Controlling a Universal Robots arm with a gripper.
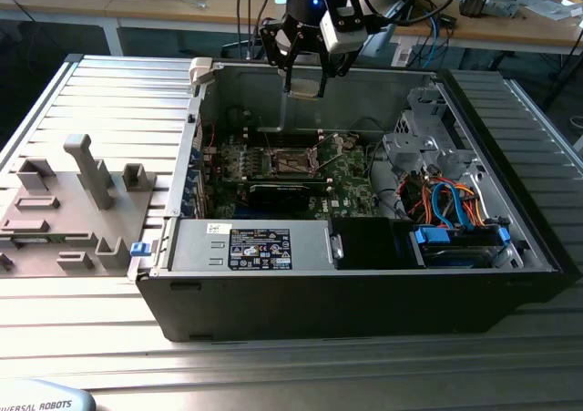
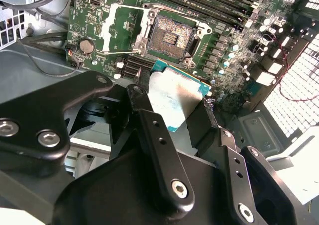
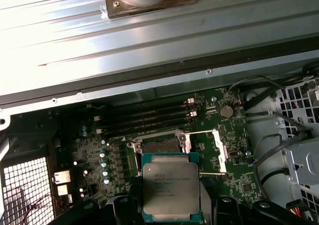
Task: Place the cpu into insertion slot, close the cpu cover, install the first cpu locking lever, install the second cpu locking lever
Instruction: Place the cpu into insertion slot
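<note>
- The cpu [image 2: 175,96] is clamped by two opposite edges in the tool [image 2: 169,109]. Its silver-grey top faces the first wrist view and its green rim shows all round.
- One black finger [image 2: 138,99] presses on each side of the chip. The tool is clenched on it and the chip touches nothing else.
- The insertion slot [image 2: 169,37] lies bare beneath, its dark contact field uncovered. In both wrist views the held chip hangs apart from the slot, offset just to one side and not over its centre.
- The cpu cover [image 3: 218,145] stands swung open just beside the slot, hinged at the slot's edge. A thin locking lever [image 3: 212,174] juts out near it.
- A row of memory slots [image 3: 144,120] runs along another side of the slot, and a coin cell [image 3: 227,111] sits beyond the cover.
- All of these sit on the green board [image 1: 351,181], inside the open computer case [image 1: 364,288] lying on the ribbed metal bench [image 1: 273,365].
- In the exterior view the tool hangs well above the slot, near the case's far wall.
</note>
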